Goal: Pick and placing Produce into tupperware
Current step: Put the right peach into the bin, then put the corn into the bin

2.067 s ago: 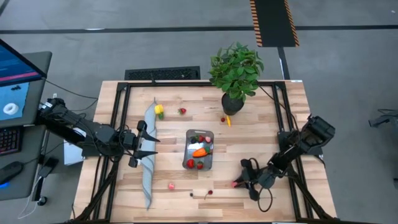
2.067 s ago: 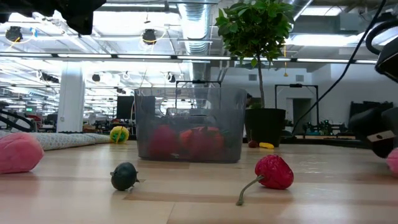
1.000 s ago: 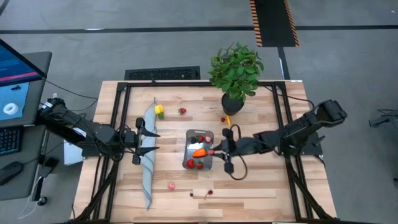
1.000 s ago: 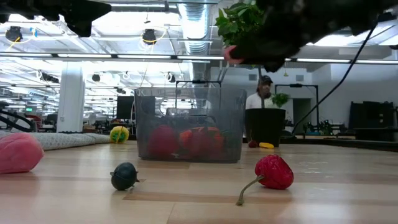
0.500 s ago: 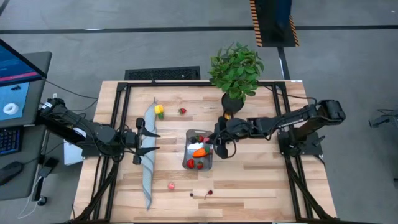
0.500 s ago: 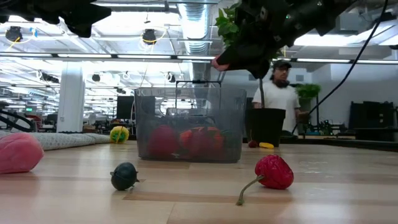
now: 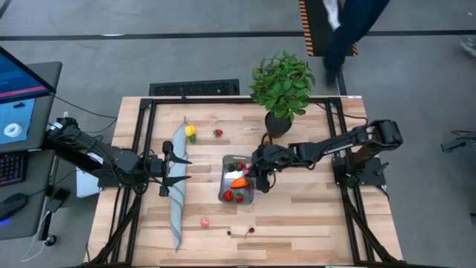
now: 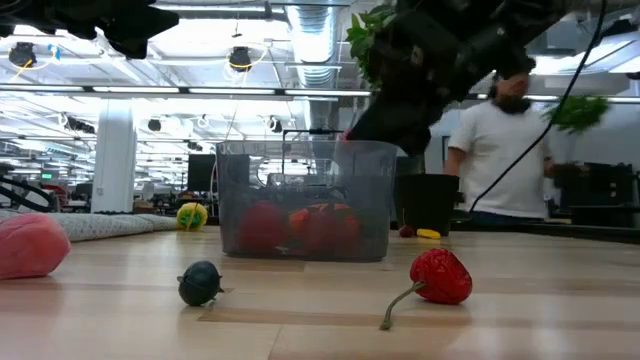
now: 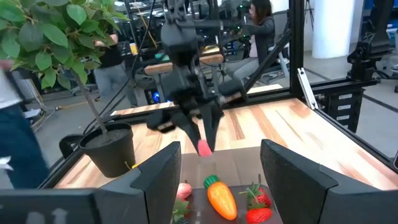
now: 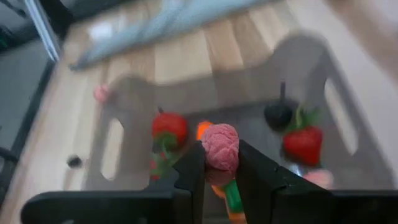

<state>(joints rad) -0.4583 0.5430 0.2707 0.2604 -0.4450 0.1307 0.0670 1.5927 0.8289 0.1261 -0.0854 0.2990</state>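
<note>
Swung in from the table's near right edge: right hand (image 7: 253, 170), now over the clear greyish rectangular plastic tupperware (image 7: 227, 195), pinching a small pink knobbly berry (image 10: 219, 146). Only release remaining. Left hand (image 7: 177, 174) half-open, empty, over the long grey cloth strip (image 7: 175, 216).

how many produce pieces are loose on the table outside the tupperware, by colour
red pieces: 3, one beside the plant pot
yellow pieces: 2, one beside that pot
pink piece: 1
dark piece: 1
total: 7, leaving out the held pink berry in the right gripper above the tupperware
</note>
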